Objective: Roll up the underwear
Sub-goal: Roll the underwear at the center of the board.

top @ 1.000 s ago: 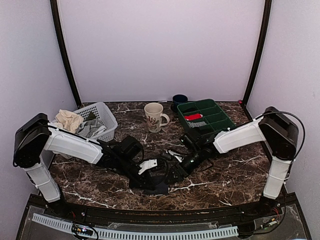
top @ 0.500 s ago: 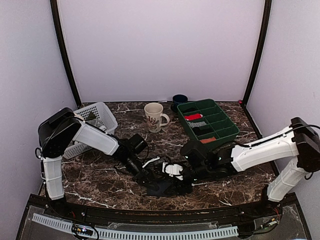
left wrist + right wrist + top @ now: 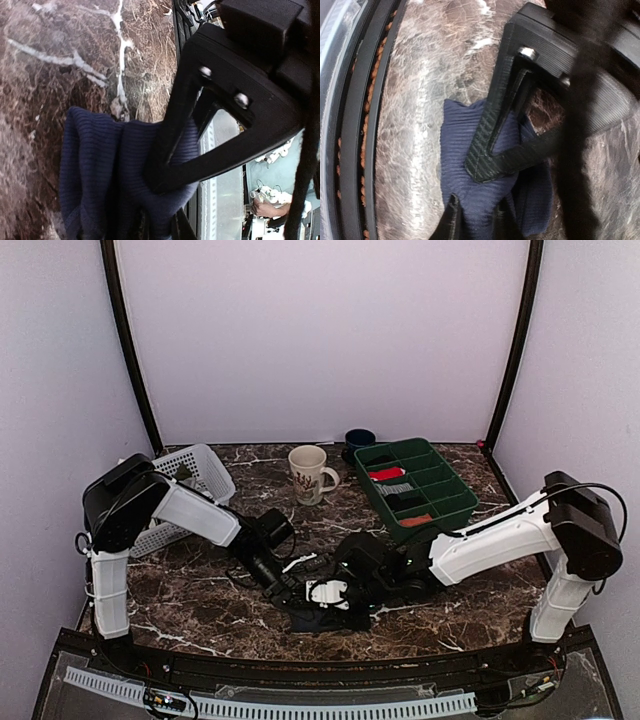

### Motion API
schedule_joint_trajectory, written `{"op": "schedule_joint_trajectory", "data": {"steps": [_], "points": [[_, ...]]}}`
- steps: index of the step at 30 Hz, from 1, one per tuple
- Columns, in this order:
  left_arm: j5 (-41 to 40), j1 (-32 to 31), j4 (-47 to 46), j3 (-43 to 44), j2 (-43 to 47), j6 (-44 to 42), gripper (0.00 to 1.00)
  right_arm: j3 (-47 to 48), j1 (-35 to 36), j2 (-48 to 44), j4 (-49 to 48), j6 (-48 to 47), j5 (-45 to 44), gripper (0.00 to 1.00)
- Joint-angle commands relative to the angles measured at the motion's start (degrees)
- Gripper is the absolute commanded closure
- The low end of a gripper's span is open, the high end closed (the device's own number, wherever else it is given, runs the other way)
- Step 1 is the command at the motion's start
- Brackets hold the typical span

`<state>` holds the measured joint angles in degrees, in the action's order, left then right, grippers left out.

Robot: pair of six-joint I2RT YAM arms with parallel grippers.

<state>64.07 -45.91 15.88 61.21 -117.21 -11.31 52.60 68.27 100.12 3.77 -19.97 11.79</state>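
Observation:
The underwear (image 3: 327, 619) is a bunched navy-blue cloth lying on the marble table near its front edge; its cream waistband does not show. My left gripper (image 3: 299, 594) comes in from the left. In the left wrist view my left gripper (image 3: 167, 210) is closed with a fold of the ribbed navy cloth (image 3: 100, 170) pinched between its fingers. My right gripper (image 3: 337, 597) comes in from the right. In the right wrist view my right gripper (image 3: 477, 200) is closed on another fold of the cloth (image 3: 462, 145). The two grippers sit close together over the bundle.
A cream mug (image 3: 308, 473) stands at the back centre, with a dark blue cup (image 3: 359, 438) behind it. A green divided tray (image 3: 445, 512) holding small rolled bundles is at the back right. A white basket (image 3: 218, 483) of cloths is at the back left.
My right gripper has moved left and closer to the left gripper over the bundle, and the right arm's elbow has risen. The left gripper has shifted only slightly. The underwear stays in place.

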Motion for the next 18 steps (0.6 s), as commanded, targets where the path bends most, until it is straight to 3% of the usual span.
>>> {"op": "schedule_joint_trajectory", "data": {"steps": [1, 9, 18], "points": [[-11.9, -0.3, 5.4, -1.2, -2.4, 0.0, 0.92, 0.5, 0.3, 1.8, 0.6, 0.3, -1.1, 0.97], [-15.3, 5.1, -6.6, -6.8, 12.4, 9.4, 0.57, -0.6, -2.6, 2.7, 2.7, 7.4, 7.9, 1.0], [-30.9, 5.7, -18.1, -19.3, 37.5, 8.6, 0.53, 4.5, -11.5, 9.5, 5.1, 19.2, 25.9, 1.0]]}}
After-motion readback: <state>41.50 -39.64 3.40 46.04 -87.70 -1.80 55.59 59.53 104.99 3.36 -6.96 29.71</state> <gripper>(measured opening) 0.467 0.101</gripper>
